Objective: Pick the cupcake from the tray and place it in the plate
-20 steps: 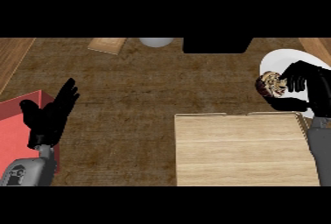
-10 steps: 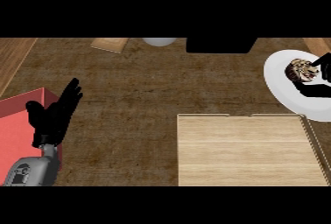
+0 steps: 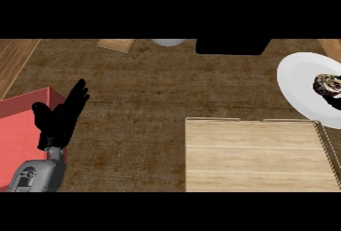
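Note:
The cupcake (image 3: 326, 84), brown with pale swirls, is still held by my right hand over the white plate (image 3: 298, 85) at the right edge. The light wooden tray (image 3: 253, 155) lies in front of the plate with nothing on it. A sliver of black just below the cupcake at the right edge is my right hand (image 3: 335, 101); the rest of it is out of the picture. My left hand (image 3: 61, 119) rests open at the left, fingers up, far from both tray and plate.
An open red bin (image 3: 20, 131) lies under and beside my left hand. At the back stand a small wooden block (image 3: 114, 44), a pale bowl (image 3: 168, 42) and a black box (image 3: 233, 46). Brown counter runs between the left hand and the tray.
My right hand carried the cupcake from the tray's far corner over to the plate and still holds it. The left hand stayed where it was.

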You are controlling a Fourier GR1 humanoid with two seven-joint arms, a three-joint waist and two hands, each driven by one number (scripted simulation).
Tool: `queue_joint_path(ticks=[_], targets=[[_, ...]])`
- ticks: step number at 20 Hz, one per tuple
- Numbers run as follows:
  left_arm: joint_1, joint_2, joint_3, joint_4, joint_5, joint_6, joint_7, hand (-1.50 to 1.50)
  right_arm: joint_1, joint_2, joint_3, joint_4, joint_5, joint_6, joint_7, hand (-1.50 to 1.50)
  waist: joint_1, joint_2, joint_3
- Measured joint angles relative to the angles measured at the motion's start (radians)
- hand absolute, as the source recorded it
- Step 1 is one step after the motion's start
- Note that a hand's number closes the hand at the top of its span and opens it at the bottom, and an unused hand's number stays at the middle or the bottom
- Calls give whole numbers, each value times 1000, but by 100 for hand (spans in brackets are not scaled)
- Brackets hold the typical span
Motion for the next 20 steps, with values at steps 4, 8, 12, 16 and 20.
queue_joint_path(ticks=[4,8,12,16,20], targets=[[-16,-2,-2,-1,0,-2,13,0,-31,-38,-2,119,3,72,-57,-150,11,5,2],[-24,-6,-1,2,-1,-2,12,0,-41,-50,-25,174,-17,75,-180,-150,10,5,2],[-11,-5,1,-8,0,-3,18,0,-61,-50,-81,174,-82,88,-314,-150,4,1,3],[-12,-5,7,11,-6,2,8,0,-103,-55,-138,178,-165,212,-412,-150,-8,-4,1],[0,2,17,2,-1,-4,1,0,-140,-104,-198,225,-240,348,-369,-150,-12,-7,0]])
